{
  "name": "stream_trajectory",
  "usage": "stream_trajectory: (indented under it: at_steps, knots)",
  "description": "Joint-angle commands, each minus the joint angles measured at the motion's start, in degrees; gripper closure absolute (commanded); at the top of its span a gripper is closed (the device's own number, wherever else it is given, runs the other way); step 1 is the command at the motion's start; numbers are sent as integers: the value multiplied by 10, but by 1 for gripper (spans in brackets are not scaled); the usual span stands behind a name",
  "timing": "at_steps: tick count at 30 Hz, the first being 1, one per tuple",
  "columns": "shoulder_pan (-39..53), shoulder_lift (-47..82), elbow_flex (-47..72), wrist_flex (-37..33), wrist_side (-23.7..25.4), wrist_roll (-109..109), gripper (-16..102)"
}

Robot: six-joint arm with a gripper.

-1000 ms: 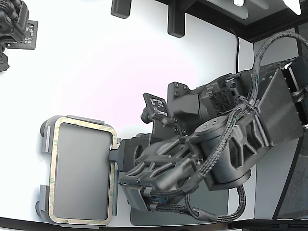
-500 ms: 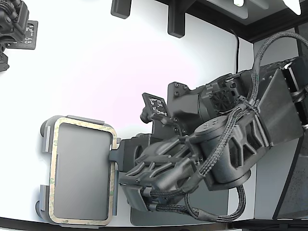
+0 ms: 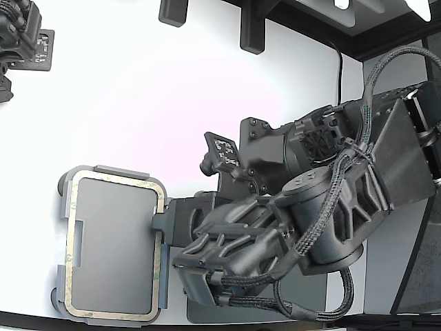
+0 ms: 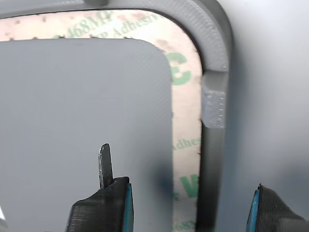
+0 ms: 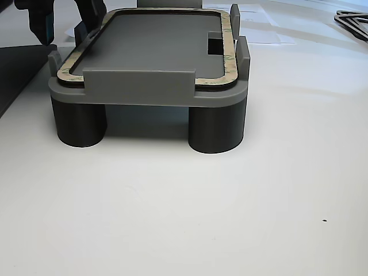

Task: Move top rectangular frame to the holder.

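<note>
Light is bright and even, coming from above. In the exterior view the white table (image 3: 138, 103) glares almost to pure white with a faint pink cast, while the black arm (image 3: 310, 207) keeps little detail in its dark parts. The wrist view is soft and out of focus up close: the gripper (image 4: 190, 210) fingertips are blurred, and the print on the frame (image 4: 186, 125) is only partly readable. In the other view the holder (image 5: 144, 86) is sharp, casts a soft shadow beneath itself, and the far background blurs.
</note>
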Motion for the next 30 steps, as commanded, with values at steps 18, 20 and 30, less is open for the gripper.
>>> stream_trajectory:
  at_steps: [18,20,30]
  knots:
    - [-37,178,-24,-127,228,-744,-14]
    - [-64,253,57,-177,235,-892,-14]
    - [-250,577,357,-264,47,-1172,-14]
